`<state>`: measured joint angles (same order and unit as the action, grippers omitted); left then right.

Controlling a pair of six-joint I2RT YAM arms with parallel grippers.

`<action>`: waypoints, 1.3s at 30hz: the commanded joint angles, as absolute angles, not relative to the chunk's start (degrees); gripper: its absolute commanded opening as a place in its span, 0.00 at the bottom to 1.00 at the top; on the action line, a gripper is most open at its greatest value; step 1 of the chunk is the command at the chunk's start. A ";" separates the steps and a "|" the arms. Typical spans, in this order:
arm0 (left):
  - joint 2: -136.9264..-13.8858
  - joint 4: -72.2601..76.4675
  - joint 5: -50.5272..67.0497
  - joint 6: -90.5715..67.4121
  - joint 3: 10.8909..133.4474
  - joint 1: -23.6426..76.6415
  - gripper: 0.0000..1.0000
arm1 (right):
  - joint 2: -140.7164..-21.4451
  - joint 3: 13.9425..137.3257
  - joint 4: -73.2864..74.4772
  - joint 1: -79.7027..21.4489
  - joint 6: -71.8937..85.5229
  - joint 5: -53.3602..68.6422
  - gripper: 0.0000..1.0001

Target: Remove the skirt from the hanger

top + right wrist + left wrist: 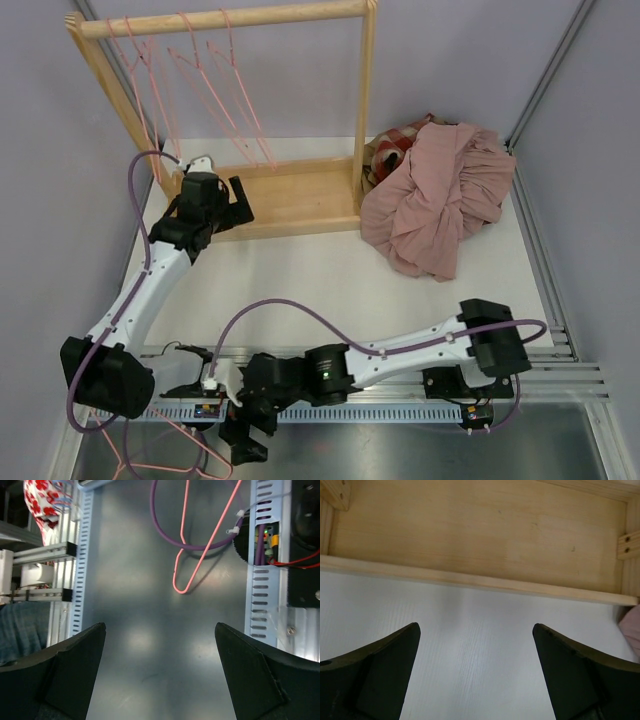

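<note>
Wooden rack [290,195] base fronts the spread left claw [476,627]; right claw [160,625] gapes over a pink hanger [180,591].

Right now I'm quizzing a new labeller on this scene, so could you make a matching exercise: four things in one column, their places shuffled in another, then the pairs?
1. pink skirt heap
2. grouped hangers
3. single hanger
4. left gripper

A. hanging on the wooden rack's rail
B. on the grey floor, off the table
C. open, facing the rack's base
D. piled on the table, right of the rack

Pairs: 1-D, 2-A, 3-B, 4-C
</note>
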<state>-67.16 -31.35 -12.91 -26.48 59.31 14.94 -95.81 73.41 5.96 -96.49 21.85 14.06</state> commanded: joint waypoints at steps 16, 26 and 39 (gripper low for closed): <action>-75.05 -37.87 28.81 -25.22 91.75 10.99 0.99 | -125.05 92.89 -10.99 -95.10 17.22 12.21 0.99; -78.57 -42.69 32.26 -28.66 106.31 12.13 0.99 | -135.88 101.24 -7.92 -94.92 19.51 15.82 0.98; -75.33 -41.05 31.20 -32.78 111.00 12.83 0.99 | -139.39 107.58 -0.44 -94.83 20.30 10.37 0.99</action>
